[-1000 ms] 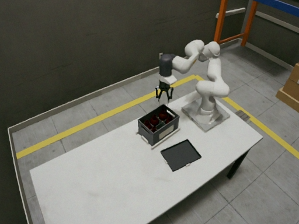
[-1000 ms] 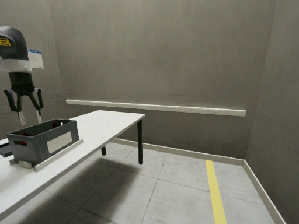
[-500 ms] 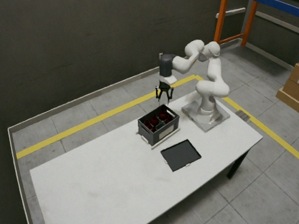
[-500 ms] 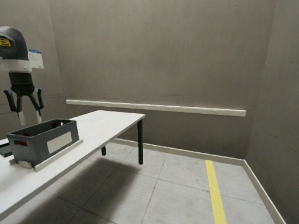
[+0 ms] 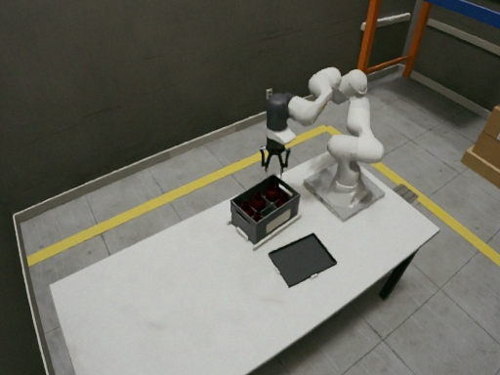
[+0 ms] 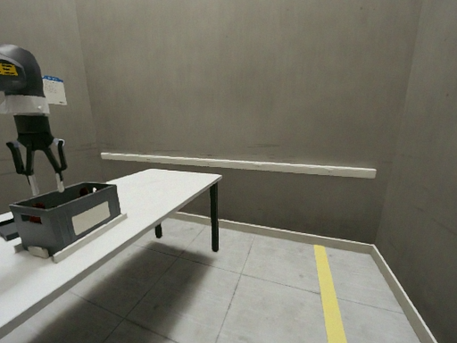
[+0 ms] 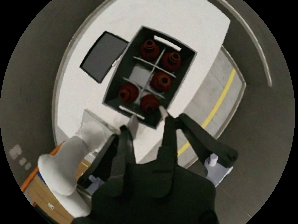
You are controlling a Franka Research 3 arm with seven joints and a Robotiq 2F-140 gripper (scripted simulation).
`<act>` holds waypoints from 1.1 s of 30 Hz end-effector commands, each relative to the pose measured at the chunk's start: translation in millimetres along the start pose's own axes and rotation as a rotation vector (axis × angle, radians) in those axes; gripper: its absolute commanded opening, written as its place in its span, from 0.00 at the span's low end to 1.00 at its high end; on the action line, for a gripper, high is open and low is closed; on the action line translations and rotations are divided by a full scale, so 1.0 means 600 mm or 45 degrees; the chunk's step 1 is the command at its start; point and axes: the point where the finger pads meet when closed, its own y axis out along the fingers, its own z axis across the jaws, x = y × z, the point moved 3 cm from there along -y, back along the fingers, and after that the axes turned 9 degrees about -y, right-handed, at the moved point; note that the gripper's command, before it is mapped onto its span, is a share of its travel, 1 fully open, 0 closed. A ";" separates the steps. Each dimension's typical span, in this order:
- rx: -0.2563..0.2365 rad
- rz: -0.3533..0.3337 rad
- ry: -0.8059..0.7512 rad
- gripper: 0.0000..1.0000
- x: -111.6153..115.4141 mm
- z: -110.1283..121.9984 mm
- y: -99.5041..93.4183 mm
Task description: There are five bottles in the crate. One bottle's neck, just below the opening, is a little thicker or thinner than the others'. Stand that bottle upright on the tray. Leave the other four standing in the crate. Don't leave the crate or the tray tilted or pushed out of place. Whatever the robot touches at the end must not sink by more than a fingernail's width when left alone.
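A dark grey crate [image 5: 266, 224] [image 6: 67, 219] [image 7: 123, 67] stands on the white table, with dark red bottles [image 5: 258, 201] [image 7: 160, 82] upright in its cells. In the wrist view I see five bottle tops; the neck widths are too small to compare. A flat black tray [image 5: 303, 259] [image 7: 103, 59] lies on the table beside the crate; only its edge shows in the exterior view [image 6: 6, 229]. My gripper [image 5: 273, 170] [image 6: 46, 188] [image 7: 148, 115] hangs a little above the crate's end nearest the robot base. Its fingers are partly open with nothing between them.
The robot base [image 5: 344, 192] stands on the table to the right of the crate. The crate rests on a thin white board [image 6: 89, 237]. The table's edge [image 6: 187, 196] lies beyond the crate. A wall rail [image 6: 236, 164] runs along the back.
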 end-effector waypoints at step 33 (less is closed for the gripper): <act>0.009 0.003 0.000 0.44 0.000 0.003 0.051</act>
